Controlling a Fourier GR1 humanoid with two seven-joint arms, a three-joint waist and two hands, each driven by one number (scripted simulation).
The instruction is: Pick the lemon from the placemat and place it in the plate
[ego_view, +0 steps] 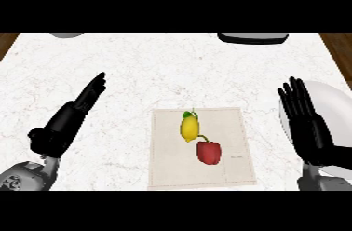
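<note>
Nothing's picked up yet, so this is the very first step: getting to the fruit. The small yellow lemon with its green leaf [190, 127] sits on the beige cloth placemat [165, 169], in the mat's far half and a bit left of its middle. A red bell pepper [209, 153] lies right up against the lemon's near end. The mat is by the near edge of the white marble counter [172, 67], about midway along.

The round white plate [338, 109] is at the counter's right edge. My black right hand [309, 132] hangs in front of it, flat, fingers straight and pointing away from me, holding nothing. My black left hand [72, 116] is the same deal near the left edge: fingers straight, angled toward the far side, empty.

Next move, I reckon: swing the right hand over to the lemon and curl round it without knocking the pepper, since the two look like they touch. After that it's a short hop right to the plate.
</note>
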